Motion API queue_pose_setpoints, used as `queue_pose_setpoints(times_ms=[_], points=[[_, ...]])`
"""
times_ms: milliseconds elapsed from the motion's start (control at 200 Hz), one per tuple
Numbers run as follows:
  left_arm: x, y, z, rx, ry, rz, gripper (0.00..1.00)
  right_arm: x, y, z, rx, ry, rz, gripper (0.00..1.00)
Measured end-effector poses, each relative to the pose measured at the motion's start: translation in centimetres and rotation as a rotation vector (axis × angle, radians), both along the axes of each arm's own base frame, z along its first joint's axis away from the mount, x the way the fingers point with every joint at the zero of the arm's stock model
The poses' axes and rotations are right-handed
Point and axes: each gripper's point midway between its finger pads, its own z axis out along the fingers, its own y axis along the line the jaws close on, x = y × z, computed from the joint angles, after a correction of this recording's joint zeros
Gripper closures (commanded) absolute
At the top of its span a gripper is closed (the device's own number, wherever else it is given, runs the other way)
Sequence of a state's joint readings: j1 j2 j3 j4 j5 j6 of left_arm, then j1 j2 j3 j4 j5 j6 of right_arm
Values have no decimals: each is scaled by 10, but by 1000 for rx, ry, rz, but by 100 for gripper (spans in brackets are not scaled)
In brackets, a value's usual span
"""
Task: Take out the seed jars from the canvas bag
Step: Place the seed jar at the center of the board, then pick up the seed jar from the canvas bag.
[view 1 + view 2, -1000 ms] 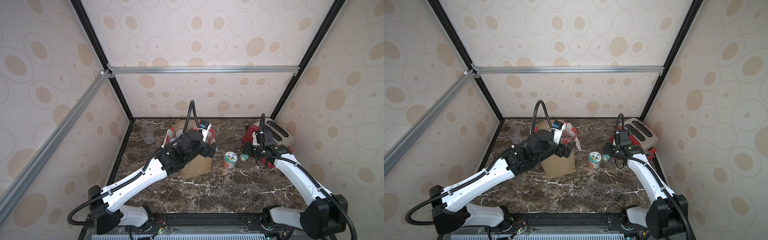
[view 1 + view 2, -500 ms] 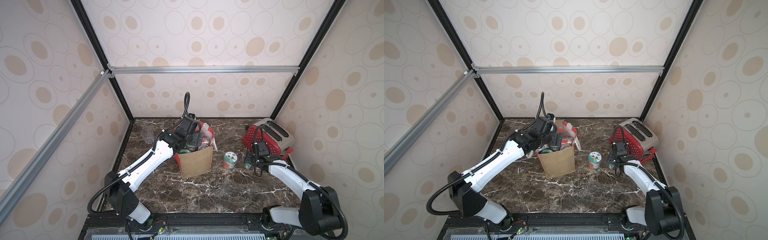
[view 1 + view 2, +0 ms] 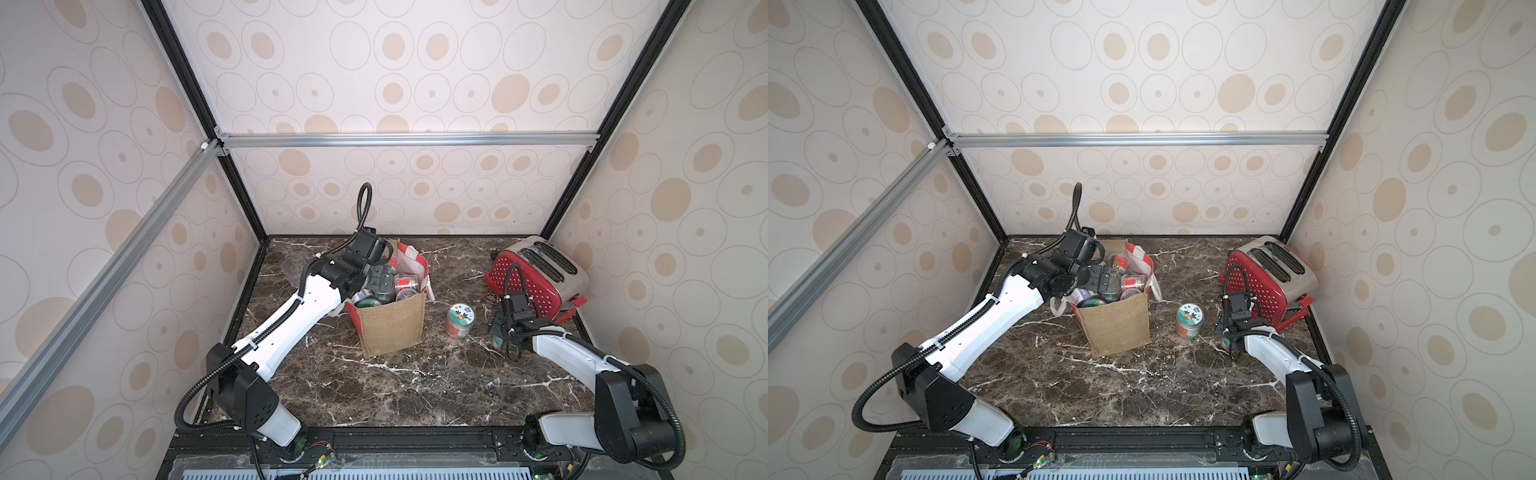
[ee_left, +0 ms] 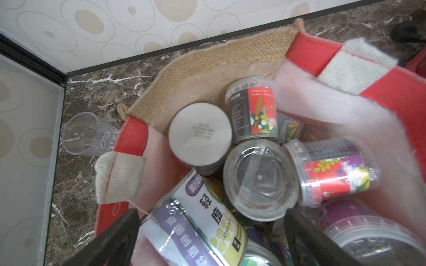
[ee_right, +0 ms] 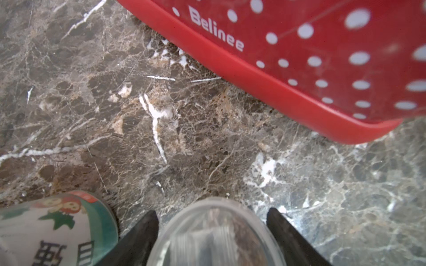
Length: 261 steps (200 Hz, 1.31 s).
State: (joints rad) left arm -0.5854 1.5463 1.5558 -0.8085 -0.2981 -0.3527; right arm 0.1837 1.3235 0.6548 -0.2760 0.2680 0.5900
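Reaching into tan burlap bag (image 3: 390, 328): left gripper (image 4: 212, 214), jaws wide.
Seed jars (image 4: 199, 134) inside: six-plus.
Outside, bag's 3 o'clock: two.
Right gripper (image 5: 212, 212): astride small clear jar (image 5: 214, 237), grip unclear.

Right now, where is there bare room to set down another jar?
Widest: bare marble in front of the canvas bag. Also the back strip between bag and toaster. Crowded: between the sticker-lid jar and toaster, around the right gripper.

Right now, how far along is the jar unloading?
Done: one sticker-lid jar stands on the table. In hand: a small clear jar between the jaws of the right gripper, near the toaster. Remaining: many jars in the canvas bag, under the open left gripper.
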Motion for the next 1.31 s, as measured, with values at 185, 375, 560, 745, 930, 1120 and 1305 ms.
queue_pose_setpoints(times_ms=[185,375,560,745,930,1120,1305], points=[[0,2,2,-7,4,1,2,0,4,6,19,-18,25,2],[14,-15,19,-51,-16,-27,2,-10,2,21,20,-35,24,0],[38,-38,18,-76,-1,-58,6,-22,-3,43,5,-43,20,0],[54,-57,-11,-69,70,-80,7,-29,-4,62,-5,-41,32,0],[64,-61,-46,-22,144,-68,13,-36,-1,73,7,-26,59,0],[78,-66,-77,-30,188,-34,13,-35,3,93,25,-49,85,0],[87,-65,-78,-62,167,-2,17,-34,7,100,33,-57,106,0]])
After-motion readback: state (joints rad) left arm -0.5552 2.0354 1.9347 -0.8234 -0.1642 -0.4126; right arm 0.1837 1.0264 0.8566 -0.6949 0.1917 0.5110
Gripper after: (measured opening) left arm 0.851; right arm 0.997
